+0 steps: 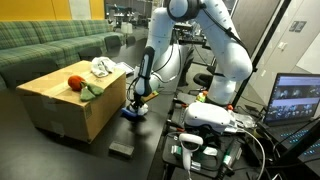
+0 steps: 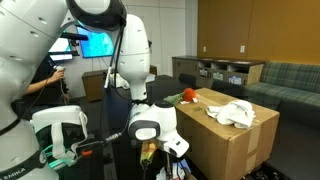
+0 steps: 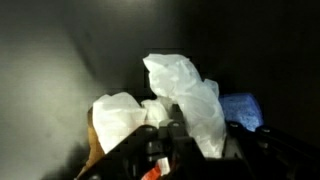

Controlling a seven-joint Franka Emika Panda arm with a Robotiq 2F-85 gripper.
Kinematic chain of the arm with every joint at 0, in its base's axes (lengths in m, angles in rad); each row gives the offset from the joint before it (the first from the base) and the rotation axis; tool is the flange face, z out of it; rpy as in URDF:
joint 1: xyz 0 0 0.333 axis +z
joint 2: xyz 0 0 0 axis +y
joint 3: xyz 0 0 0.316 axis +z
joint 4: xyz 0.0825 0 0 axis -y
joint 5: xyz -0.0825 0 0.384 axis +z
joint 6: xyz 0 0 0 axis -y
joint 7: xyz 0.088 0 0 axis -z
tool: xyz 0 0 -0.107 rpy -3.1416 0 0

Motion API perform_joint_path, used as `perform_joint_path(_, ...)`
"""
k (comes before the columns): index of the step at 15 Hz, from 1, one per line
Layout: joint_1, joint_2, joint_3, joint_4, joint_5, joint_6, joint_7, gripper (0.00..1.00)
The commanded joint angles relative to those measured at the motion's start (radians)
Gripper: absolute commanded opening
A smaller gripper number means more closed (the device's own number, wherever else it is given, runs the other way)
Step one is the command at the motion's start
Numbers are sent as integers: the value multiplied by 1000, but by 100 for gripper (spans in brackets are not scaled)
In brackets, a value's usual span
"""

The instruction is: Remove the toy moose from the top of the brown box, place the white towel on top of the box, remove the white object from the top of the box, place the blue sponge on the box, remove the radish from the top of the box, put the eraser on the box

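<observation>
step in hand: judged to be the setting-down of the white object (image 3: 185, 95) on the table beside the brown box (image 1: 60, 110); sponge step not yet begun.
gripper (image 1: 134, 104): low at the foot of the box's near corner, wrist pointing down. in the wrist view, dark and blurred at the bottom edge, with the white object right in front and partly over the fingers. cannot tell how wide the jaws stand, nor whether they grip the white object or merely stand by it.
blue sponge (image 3: 243, 108): on the table, right of the white object in the wrist view, just beside it and partly hidden behind it.
long axis: only a corner of the sponge shows, so cannot tell.
relation that matters: sponge off to the right of the fingers in the wrist view, past the white object; probably calls for a short sideways shift clear of the white object before going down.
box top: white towel (image 1: 103, 68) and radish (image 1: 75, 83) on it, bare cardboard beside them for the sponge.
eraser (image 1: 122, 149): flat on the table, apart from the gripper.
risk: white object so close to the sponge that both could get pinched together.
</observation>
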Motion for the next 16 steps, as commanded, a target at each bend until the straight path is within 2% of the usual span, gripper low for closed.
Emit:
perform_joint_path(1,50,-26,-37,-20,-35,-26,16,64)
perform_joint_path(6,48,-129,-12,-113,-104,-70,-32,99)
perform_joint_path(11,64,-223,41,-201,-149,-58,-47,100)
perform_joint_path(16,45,-220,159,-194,-139,-40,-51,100)
